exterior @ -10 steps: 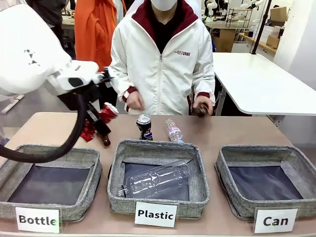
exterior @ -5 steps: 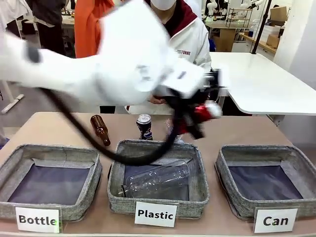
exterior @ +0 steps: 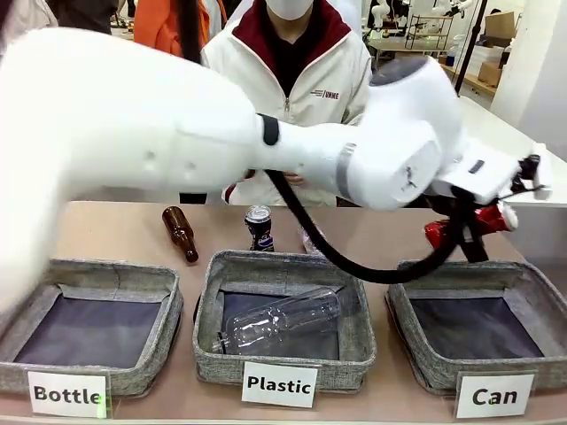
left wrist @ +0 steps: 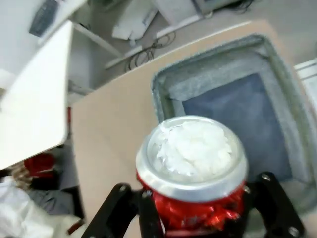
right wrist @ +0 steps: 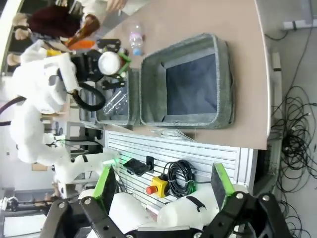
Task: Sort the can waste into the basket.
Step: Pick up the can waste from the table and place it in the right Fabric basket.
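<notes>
Near the right edge of the desk (exterior: 97, 232), over the far rim of the basket (exterior: 461, 271), the left claw (exterior: 468, 230) is clamped on the crushed red can (exterior: 493, 218); the right claw (right wrist: 163, 182) gapes apart.

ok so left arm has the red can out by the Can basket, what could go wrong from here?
1. In the left wrist view the red can, clamped in the left gripper, seems to hang over the Can basket at its corner rim, not its floor. Released now, it may bounce onto the table.
2. The arm's black cable sags low by the Plastic basket and could snag its rim.
</notes>
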Tool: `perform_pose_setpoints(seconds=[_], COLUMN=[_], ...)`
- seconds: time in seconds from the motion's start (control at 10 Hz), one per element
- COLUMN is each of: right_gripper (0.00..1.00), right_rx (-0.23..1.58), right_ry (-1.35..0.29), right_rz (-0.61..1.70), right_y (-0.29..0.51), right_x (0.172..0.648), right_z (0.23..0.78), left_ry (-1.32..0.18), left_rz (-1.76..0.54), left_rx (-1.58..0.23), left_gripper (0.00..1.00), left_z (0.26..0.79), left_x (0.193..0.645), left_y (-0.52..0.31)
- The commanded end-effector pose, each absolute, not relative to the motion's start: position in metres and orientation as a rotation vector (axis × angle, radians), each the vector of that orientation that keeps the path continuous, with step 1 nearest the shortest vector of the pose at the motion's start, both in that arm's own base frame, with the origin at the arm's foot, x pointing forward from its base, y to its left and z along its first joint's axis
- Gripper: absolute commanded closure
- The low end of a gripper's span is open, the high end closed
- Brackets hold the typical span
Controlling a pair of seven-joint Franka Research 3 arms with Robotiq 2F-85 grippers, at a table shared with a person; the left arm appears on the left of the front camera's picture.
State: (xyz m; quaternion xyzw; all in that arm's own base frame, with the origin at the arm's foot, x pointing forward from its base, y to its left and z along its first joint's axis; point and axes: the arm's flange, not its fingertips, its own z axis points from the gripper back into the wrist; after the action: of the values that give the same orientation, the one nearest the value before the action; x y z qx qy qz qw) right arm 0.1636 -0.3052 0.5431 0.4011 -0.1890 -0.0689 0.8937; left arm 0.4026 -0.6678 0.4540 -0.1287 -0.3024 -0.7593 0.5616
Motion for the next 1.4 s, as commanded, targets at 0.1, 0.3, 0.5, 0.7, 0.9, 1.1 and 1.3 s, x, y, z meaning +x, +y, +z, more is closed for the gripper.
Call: perform_pose_setpoints(seconds=[0.1, 0.3, 0.5, 0.7, 0.9, 1.1, 1.3], right_gripper=[0.00, 0.00, 0.00, 0.00, 0.00, 0.00, 0.00], right_rx=[0.813, 0.813, 0.813, 0.813, 0.813, 0.813, 0.813], right_ry=[-0.398, -0.398, -0.398, -0.398, -0.398, -0.398, -0.398], right_rz=[-0.136, -0.136, -0.136, -0.136, -0.136, -0.136, -0.136], right_y=[-0.296, -0.296, -0.296, -0.296, -0.296, -0.296, -0.296], right_x=[0.161, 0.161, 0.161, 0.161, 0.161, 0.161, 0.161], right_z=[0.557, 0.557, 0.557, 0.557, 0.557, 0.557, 0.557], left_ry=[-0.630, -0.572, -0.515, -0.504, -0.500, -0.484, -0.454], left_rz=[-1.755, -1.769, -1.810, -1.814, -1.805, -1.792, -1.774], left_rx=[-0.283, -0.245, -0.255, -0.258, -0.263, -0.273, -0.289], left_gripper=[0.99, 0.99, 0.42, 0.37, 0.00, 0.00, 0.00], left_z=[0.453, 0.445, 0.448, 0.451, 0.452, 0.453, 0.453], left_x=[0.392, 0.381, 0.378, 0.378, 0.382, 0.385, 0.389], left_y=[-0.706, -0.702, -0.706, -0.709, -0.710, -0.711, -0.709])
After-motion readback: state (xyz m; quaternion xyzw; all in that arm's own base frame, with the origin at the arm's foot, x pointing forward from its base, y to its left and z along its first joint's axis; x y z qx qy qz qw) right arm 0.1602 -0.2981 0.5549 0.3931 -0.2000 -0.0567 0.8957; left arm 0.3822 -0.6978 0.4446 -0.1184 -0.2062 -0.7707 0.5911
